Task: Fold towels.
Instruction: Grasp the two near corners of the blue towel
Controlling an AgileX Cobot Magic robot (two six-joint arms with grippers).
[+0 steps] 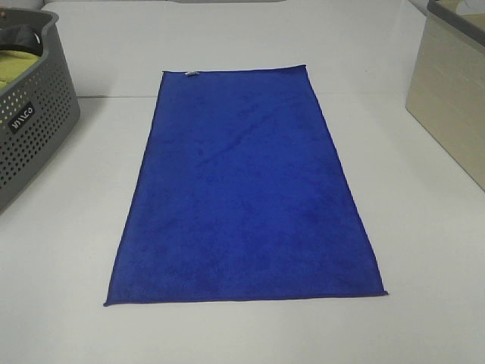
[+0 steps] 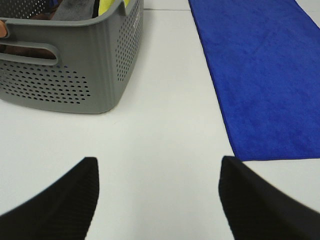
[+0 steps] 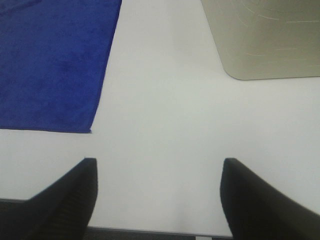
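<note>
A royal-blue plush towel (image 1: 244, 193) lies flat and unfolded in the middle of the white table, long side running front to back, with a small white tag (image 1: 191, 73) on its far short edge. Neither arm shows in the high view. In the left wrist view my left gripper (image 2: 157, 172) is open and empty over bare table, to the left of the towel's near left corner (image 2: 260, 85). In the right wrist view my right gripper (image 3: 157, 172) is open and empty near the table's front edge, to the right of the towel's near right corner (image 3: 55, 65).
A grey perforated basket (image 1: 30, 129) stands at the far left, holding yellow-green cloth (image 1: 17, 67); it also shows in the left wrist view (image 2: 75, 75). A beige bin (image 1: 455, 98) stands at the far right, also in the right wrist view (image 3: 265, 40).
</note>
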